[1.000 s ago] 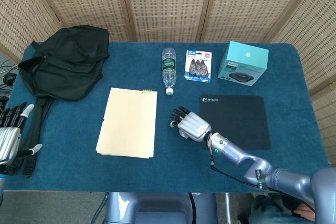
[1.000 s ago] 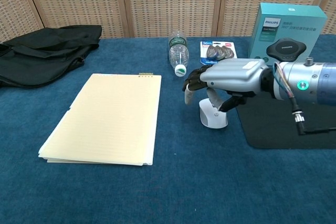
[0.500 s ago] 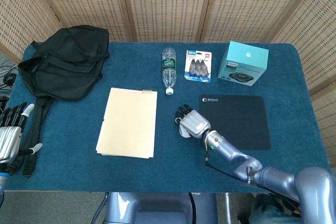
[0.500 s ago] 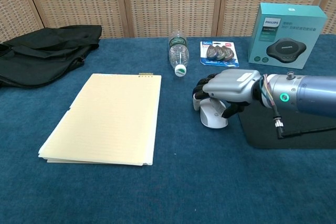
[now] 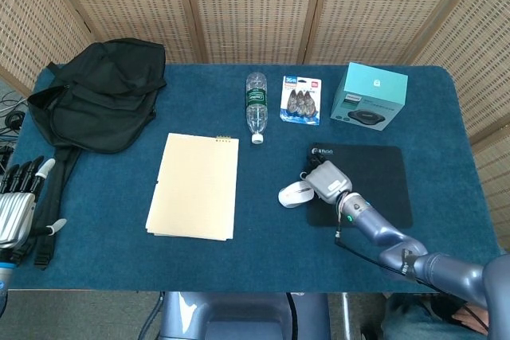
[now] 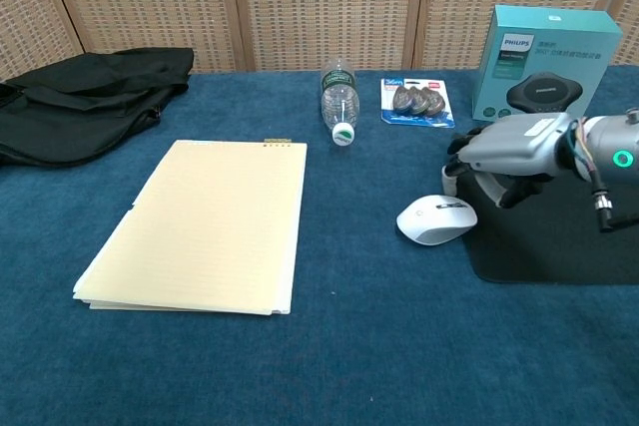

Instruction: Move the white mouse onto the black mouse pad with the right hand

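The white mouse [image 5: 295,195] [image 6: 436,219] lies on the blue cloth, turned sideways, its right end at the left edge of the black mouse pad [image 5: 374,189] [image 6: 569,241]. My right hand [image 5: 327,181] [image 6: 504,155] rests on the pad's left part, just right of and behind the mouse, fingers curled down with nothing gripped. Whether a fingertip touches the mouse is unclear. My left hand [image 5: 17,201] hangs off the table's left edge, fingers spread and empty; only the head view shows it.
A tan notepad [image 5: 195,186] [image 6: 205,226] lies left of the mouse. A lying water bottle [image 5: 255,107], a blister pack [image 5: 301,99] and a teal box [image 5: 369,95] line the far side. A black bag [image 5: 100,93] fills the far left corner.
The right hand has slid right, off the mouse and onto the pad. The mouse has shifted right toward the pad's edge and turned sideways. The left hand is unchanged.
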Tool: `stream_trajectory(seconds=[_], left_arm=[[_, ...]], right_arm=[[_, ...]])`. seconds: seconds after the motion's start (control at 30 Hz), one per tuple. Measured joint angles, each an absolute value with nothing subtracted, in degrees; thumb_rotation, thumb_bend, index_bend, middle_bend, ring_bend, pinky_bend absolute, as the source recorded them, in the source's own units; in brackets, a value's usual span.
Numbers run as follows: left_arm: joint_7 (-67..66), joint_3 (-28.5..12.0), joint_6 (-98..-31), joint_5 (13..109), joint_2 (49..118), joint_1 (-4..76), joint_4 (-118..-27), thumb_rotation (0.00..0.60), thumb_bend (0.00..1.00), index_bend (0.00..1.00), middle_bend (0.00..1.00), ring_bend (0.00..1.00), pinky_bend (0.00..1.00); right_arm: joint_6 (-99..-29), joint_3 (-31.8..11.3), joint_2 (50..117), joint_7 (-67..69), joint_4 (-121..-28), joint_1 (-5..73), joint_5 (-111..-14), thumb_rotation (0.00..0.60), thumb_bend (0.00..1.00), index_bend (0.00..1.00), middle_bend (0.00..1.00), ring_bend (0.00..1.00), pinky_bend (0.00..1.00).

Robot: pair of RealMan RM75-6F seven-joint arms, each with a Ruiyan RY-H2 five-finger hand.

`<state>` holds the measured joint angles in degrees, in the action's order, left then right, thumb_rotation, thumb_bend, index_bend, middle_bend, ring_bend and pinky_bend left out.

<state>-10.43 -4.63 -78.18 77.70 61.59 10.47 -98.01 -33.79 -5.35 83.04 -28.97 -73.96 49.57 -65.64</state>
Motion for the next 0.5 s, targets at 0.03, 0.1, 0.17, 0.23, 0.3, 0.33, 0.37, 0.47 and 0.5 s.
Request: stream_trajectory(seconds=[0.03,0.1,0.17,0.23,0.3,0.33,0.37,0.47,0.5], left_arm=[[-10.6,-4.6,-78.2,77.8,61.6,10.5,-98.1,0.6,0.0,0.0,0.0,0.0,0.0],[-10.8,-4.5,-78.1,77.9,61.6,10.5,-98.2,0.6,0.0,0.0,0.0,0.0,0.0],[-10.9,-4.4,-78.2,78.0,61.6,10.5,-98.3,0.6,0.0,0.0,0.0,0.0,0.0],[-11.0,-4.4,-78.3,78.0,61.6,10.5,-98.4,0.6,0.0,0.0,0.0,0.0,0.0],[-11.2,-4.4,-78.4,78.2,61.7,10.5,-98.4,0.6,0.0,0.0,0.0,0.0,0.0],[-11.3,-4.3,-78.4,78.2,61.7,10.5,-98.5,0.6,0.0,0.0,0.0,0.0,0.0],[-11.5,-4.3,-78.3,78.2,61.7,10.6,-98.5,0.6,0.0,0.0,0.0,0.0,0.0],[-12.2,-4.1,-77.9,78.1,61.9,10.8,-98.4,0.6,0.0,0.0,0.0,0.0,0.0],[-12.2,-4.1,-77.9,78.0,61.9,10.8,-98.4,0.6,0.0,0.0,0.0,0.0,0.0]], right_arm=[[-33.7,-5.1,82.1,-29.2,-75.0,49.5,-64.7,0.6,1.0,0.26,0.22,0.0,0.05],[-33.9,-5.0,80.1,-29.0,-77.4,49.1,-63.4,0.6,0.97,0.22,0.1,0.0,0.02],[-34.8,-5.2,79.1,-27.8,-78.9,48.7,-63.5,0.6,0.62,0.1,0.0,0.0,0.0],[-36.1,-5.7,78.3,-25.1,-79.8,48.0,-64.4,0.6,0.25,0.04,0.0,0.0,0.0],[-37.7,-6.5,77.6,-21.1,-80.7,47.3,-66.1,0.6,0.09,0.03,0.0,0.0,0.0],[-38.5,-6.7,77.3,-19.1,-81.0,47.0,-67.1,0.6,0.04,0.03,0.0,0.0,0.0],[-39.2,-7.0,77.0,-16.9,-81.2,46.7,-68.4,0.6,0.02,0.03,0.0,0.0,0.0],[-40.8,-7.1,76.1,-9.3,-81.5,46.0,-73.7,0.6,0.0,0.03,0.0,0.0,0.0],[-41.1,-6.9,75.8,-6.4,-81.3,45.8,-76.1,0.6,0.0,0.03,0.0,0.0,0.0]])
